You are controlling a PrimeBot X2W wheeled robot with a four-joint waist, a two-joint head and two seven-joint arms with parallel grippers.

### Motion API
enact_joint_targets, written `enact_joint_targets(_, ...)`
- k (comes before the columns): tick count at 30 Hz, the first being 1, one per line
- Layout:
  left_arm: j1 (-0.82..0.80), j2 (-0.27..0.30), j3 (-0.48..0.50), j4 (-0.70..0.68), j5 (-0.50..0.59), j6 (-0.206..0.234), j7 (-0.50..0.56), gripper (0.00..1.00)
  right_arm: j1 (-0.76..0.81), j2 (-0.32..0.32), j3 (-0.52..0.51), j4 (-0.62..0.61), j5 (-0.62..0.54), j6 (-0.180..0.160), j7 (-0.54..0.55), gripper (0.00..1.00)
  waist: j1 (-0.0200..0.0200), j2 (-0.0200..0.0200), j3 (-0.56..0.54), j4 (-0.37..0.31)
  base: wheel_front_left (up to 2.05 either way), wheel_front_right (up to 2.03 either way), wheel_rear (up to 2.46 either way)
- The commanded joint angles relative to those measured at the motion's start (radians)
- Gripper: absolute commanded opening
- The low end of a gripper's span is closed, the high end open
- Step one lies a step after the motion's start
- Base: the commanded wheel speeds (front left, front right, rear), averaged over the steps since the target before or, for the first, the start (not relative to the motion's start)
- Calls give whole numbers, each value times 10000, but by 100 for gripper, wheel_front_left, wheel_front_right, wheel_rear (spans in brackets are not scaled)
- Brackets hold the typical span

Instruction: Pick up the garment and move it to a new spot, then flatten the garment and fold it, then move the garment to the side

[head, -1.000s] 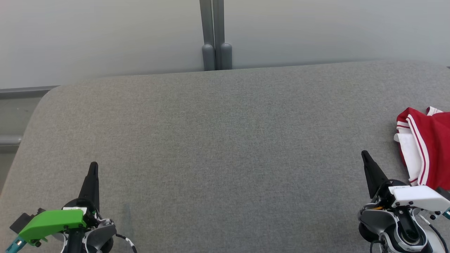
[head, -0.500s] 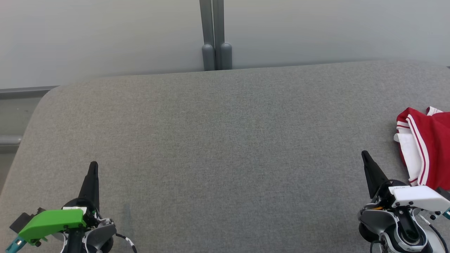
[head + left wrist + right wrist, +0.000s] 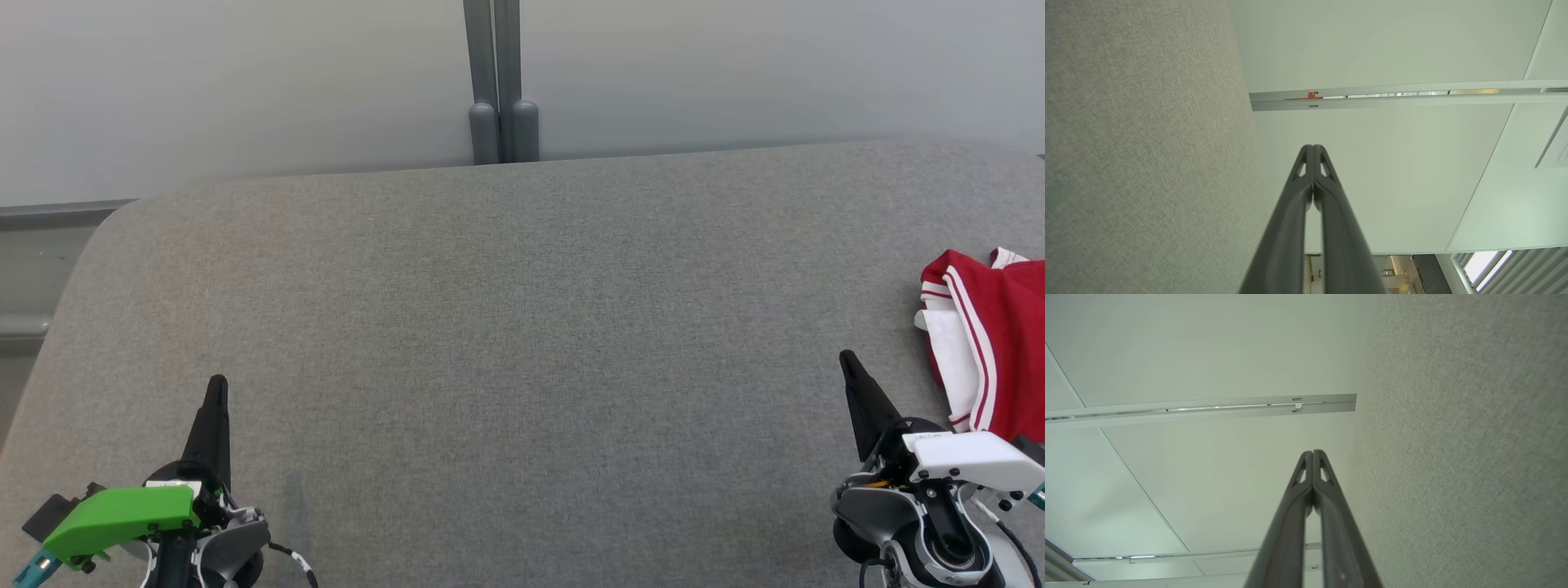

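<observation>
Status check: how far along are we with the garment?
Done: nothing I can confirm. The red and white garment lies bunched at the right edge of the table, partly out of frame, so I cannot tell if it is folded. In hand: nothing; the left tool and right tool are shut, empty and apart from it. Left: seemingly pickup, flattening, folding, moving aside.

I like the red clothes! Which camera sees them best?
The head view: the red-and-white garment lies crumpled at the picture's right edge, partly cut off. The wrist views face grey table and wall instead.
</observation>
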Motion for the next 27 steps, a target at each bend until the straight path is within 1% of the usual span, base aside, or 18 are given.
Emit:
enact_joint_targets(1,-114,58,26,-22,-5,-60,42,0,96,-41,-15,-57,69,7,32,0,-1,0,0,1,0,0,0)
enact_joint_targets(27,-114,58,26,-22,-4,-60,41,0,96,-42,-14,-57,70,7,31,0,-1,0,0,1,0,0,0)
